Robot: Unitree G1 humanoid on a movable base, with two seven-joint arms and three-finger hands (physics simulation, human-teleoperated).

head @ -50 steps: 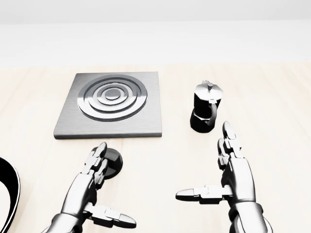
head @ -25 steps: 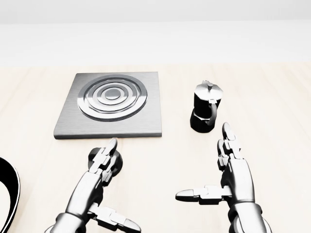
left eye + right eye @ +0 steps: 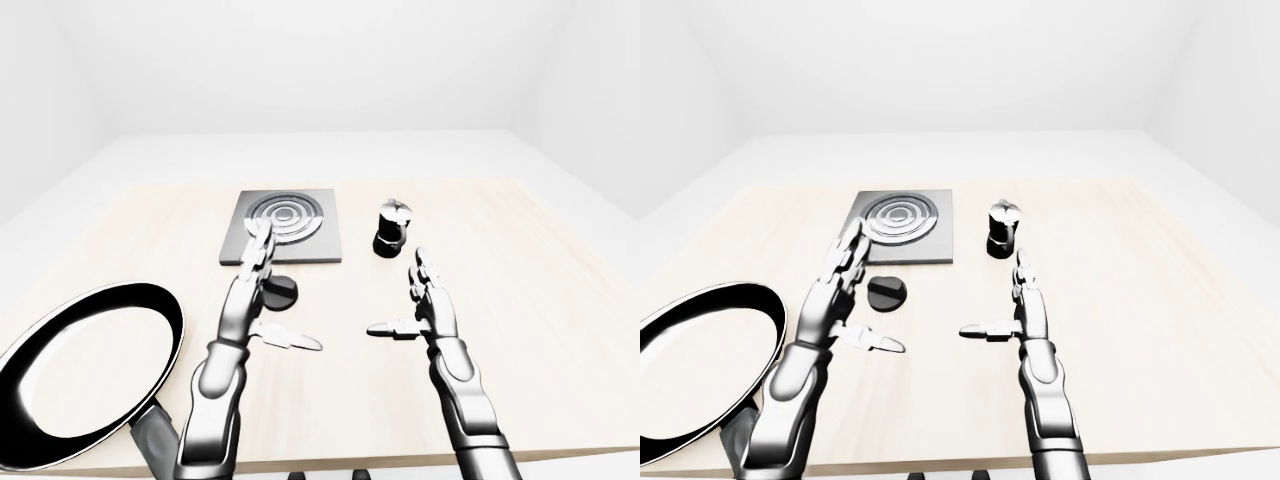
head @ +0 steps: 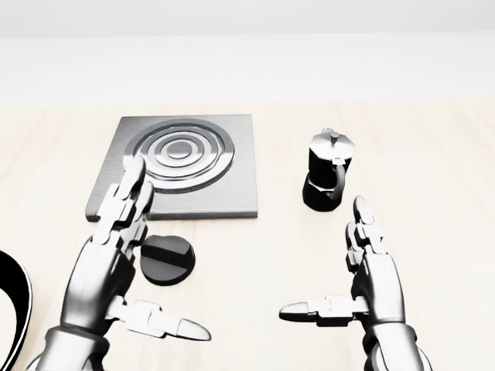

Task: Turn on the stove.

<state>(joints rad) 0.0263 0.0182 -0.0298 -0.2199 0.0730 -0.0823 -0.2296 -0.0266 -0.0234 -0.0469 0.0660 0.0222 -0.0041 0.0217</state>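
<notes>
- The left hand (image 4: pixel 108 255) has its fingers (image 4: pixel 128 197) spread and extended, thumb out to the right, gripping nothing.
- In the head view the stove knob (image 4: pixel 167 260), a black disc with a raised bar, lies on the counter (image 4: pixel 433 178) just right of that hand's palm, uncovered.
- Half a second ago those fingers lay over the knob; now the hand has lifted up and to the left, its fingertips overlapping the stove plate (image 4: pixel 176 165).
- The right hand (image 4: pixel 375 278) is unchanged, fingers apart, below the moka pot (image 4: pixel 327 180).
- The knob's bar runs roughly left-right, slightly tilted.
- A frying pan (image 3: pixel 85 375) sits at the left-eye view's lower left.
</notes>
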